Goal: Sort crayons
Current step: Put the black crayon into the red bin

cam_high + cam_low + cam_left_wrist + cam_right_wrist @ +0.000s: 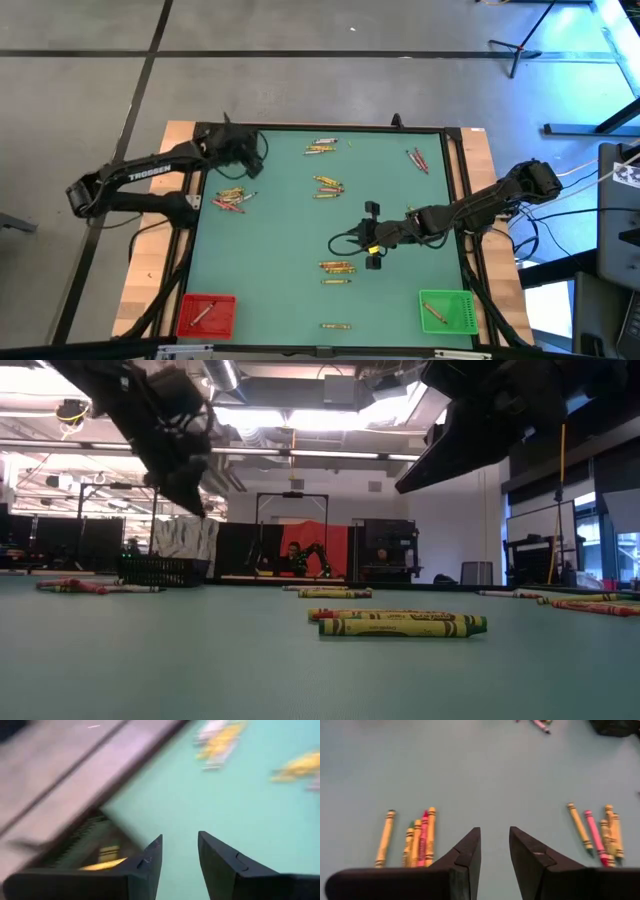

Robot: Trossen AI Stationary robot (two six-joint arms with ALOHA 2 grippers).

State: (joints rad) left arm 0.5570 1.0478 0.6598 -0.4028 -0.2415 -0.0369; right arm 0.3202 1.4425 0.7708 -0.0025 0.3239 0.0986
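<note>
Crayons lie in loose clusters across the green mat (290, 200). From above we count seven clusters: one near the far edge (320, 148), a red pair by the far right corner (417, 159), a mixed yellow-and-red bunch on the left (231, 198), one in the middle (328, 186), one nearer the front (336, 267) with a single stick just below it, and a lone stick close to the front edge (335, 326). We cannot count the sticks in each bunch exactly from above. The right wrist camera is sharper: five crayons to one side (412, 842), one of them red among yellows, and five to the other (600, 834), one pink.

We see three bins. The red bin (206, 314) at the front left holds one crayon, the green bin (446, 311) at the front right holds one reddish crayon, and a dark bin (234, 147) sits at the far left corner.

The left gripper (250, 160) hangs over that dark bin's edge, its fingers parted and empty; a yellow stick (102, 864) shows in the bin beneath. The right gripper (372, 235) hovers over bare mat between the middle and front clusters, fingers apart, holding nothing.

The left arm reads "TROSSEN" (148, 170). Crayon labels are unreadable.
</note>
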